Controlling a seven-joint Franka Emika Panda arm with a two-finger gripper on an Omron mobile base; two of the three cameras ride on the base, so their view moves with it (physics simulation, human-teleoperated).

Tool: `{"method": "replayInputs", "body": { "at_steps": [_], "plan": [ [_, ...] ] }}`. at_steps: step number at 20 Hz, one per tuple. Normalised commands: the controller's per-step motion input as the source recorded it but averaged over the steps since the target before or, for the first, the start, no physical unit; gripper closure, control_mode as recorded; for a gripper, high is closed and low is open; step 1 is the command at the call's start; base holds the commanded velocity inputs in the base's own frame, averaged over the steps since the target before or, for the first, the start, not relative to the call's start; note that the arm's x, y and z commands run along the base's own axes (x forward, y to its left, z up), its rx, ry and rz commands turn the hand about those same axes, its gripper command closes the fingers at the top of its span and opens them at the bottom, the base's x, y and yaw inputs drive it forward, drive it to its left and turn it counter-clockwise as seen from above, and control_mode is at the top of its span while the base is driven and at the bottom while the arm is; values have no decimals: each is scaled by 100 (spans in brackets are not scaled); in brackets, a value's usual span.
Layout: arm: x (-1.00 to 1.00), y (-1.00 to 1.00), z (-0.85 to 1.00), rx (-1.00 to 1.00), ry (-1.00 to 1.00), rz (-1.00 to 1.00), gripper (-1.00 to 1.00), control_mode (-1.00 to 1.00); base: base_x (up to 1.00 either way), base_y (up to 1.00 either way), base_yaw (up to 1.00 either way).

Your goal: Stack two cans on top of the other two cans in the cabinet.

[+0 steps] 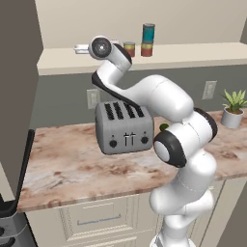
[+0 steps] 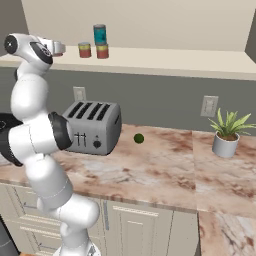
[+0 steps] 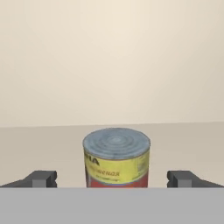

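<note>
While the arm reaches way up in the left base view, the gripper (image 1: 79, 48) sits at the left end of the cabinet (image 1: 193, 54) shelf, mostly hidden behind the wrist. Further right on the shelf board there's a red can (image 1: 129, 48) standing on its own, partly behind the arm, and just beside it a teal-blue can (image 1: 148, 33) already stacked on top of another red can (image 1: 146, 49). Down on the marble counter (image 1: 72, 164) sits a grey toaster (image 1: 124, 128), with a potted plant (image 1: 233, 109) off to the right.

Over in the right base view, same deal from the other side: the gripper (image 2: 59, 48) is at shelf height on the left, the single red can (image 2: 84, 50) stands near it, and the teal one (image 2: 100, 34) sits on its red can (image 2: 102, 51) right next to that. The toaster (image 2: 93, 127), a small green round thing (image 2: 139, 138) on the counter and the plant (image 2: 226, 133) are all well below.

Hand view is the clearest: a red can with a yellow band and grey lid (image 3: 116, 158) stands upright dead centre on the shelf, facing the gripper (image 3: 112, 179). Both fingertips (image 3: 41, 178) are spread wide, one each side, not touching it, so the jaws are fully apart and holding nothing. Pale cabinet wall behind.
</note>
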Motion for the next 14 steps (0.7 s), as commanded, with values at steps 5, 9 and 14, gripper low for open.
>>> {"method": "replayInputs", "body": {
  "at_steps": [5,9,14],
  "plan": [
    [16,0,0,0,1,0,-100,-100,0,0,0],
    [13,0,0,0,1,0,-100,-100,0,0,0],
    [13,0,-1,0,0,0,-100,-100,0,0,0]
  ]
}}
